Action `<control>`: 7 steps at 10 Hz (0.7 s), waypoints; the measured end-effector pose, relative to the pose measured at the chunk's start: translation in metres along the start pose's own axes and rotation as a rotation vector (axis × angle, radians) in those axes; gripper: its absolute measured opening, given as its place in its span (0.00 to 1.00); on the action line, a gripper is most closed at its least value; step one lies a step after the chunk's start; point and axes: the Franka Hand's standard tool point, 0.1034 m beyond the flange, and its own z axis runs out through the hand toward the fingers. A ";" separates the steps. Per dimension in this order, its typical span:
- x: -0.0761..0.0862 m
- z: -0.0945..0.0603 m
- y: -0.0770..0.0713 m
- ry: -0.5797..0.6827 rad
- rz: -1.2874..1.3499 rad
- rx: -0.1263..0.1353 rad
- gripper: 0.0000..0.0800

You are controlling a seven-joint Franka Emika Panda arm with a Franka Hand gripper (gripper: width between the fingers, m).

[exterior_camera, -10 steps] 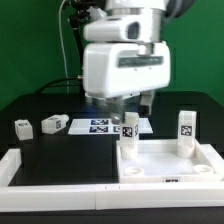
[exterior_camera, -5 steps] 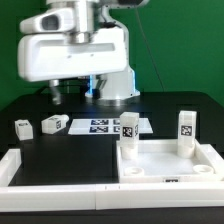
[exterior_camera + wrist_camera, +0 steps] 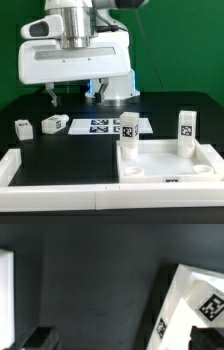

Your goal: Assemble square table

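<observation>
In the exterior view the tool (image 3: 73,96) has swung away from over the square table (image 3: 165,160) to 10 o'clock, jaws spread wide and holding nothing. The slab sits on the counter (image 3: 80,152) at 4 o'clock, with two upright legs (image 3: 129,127) at its far corners. Two loose legs (image 3: 54,124) lie at 9 o'clock (four in all). Only the wrist view shows a dark finger (image 3: 40,339) and a tagged white part (image 3: 190,308) close up.
</observation>
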 end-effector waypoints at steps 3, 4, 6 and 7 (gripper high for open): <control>-0.066 0.014 0.044 -0.044 0.272 0.026 0.81; -0.078 0.019 0.049 -0.059 0.387 0.034 0.81; -0.071 0.018 0.042 -0.054 0.480 0.035 0.81; -0.071 0.018 0.042 -0.054 0.562 0.037 0.81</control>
